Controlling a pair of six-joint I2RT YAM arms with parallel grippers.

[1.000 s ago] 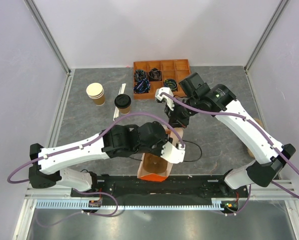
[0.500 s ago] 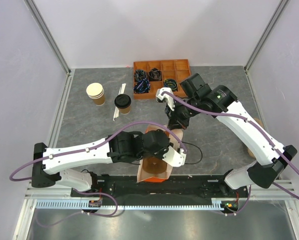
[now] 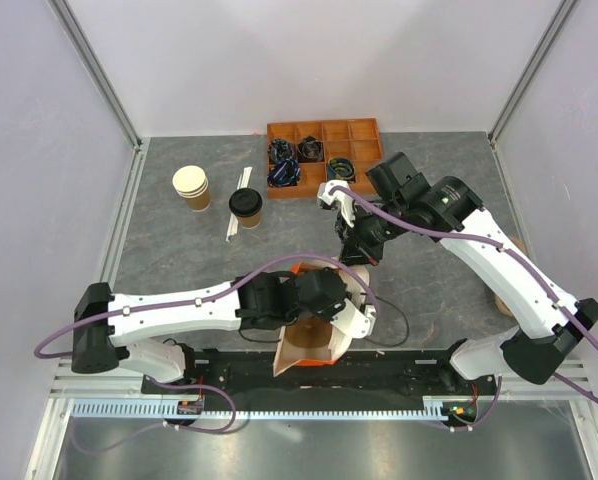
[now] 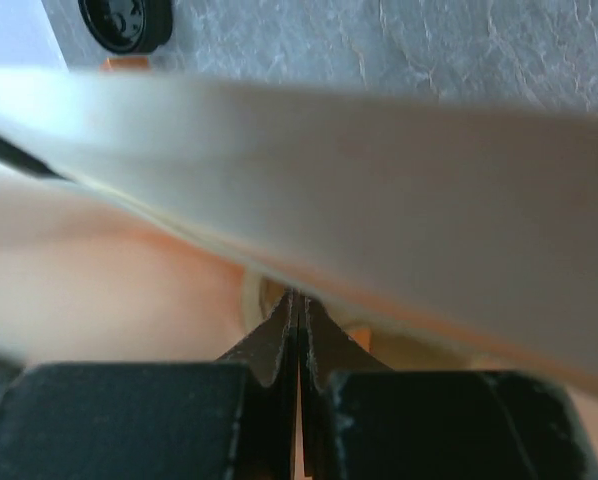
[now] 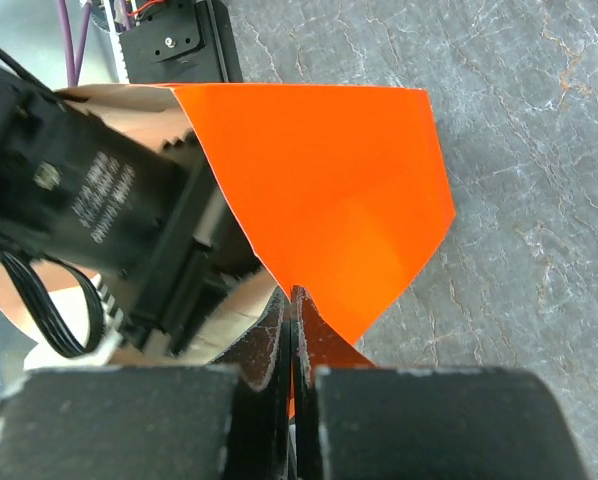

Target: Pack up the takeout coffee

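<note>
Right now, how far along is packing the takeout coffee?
Nothing is packed yet. In hand: the right gripper pinches an edge of the orange paper bag; the left gripper, empty, reaches inside it. Left to do: the tan paper cup with round black lid stands on the grey table, outside the bag.

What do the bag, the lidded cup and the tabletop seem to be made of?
The bag looks like paper: matte, orange on one face, tan on another, with sharp creases. The lidded cup has a tan, paper-looking body; its black lid is probably plastic. The tabletop is grey and veined like slate or stone, possibly a printed mat.
</note>
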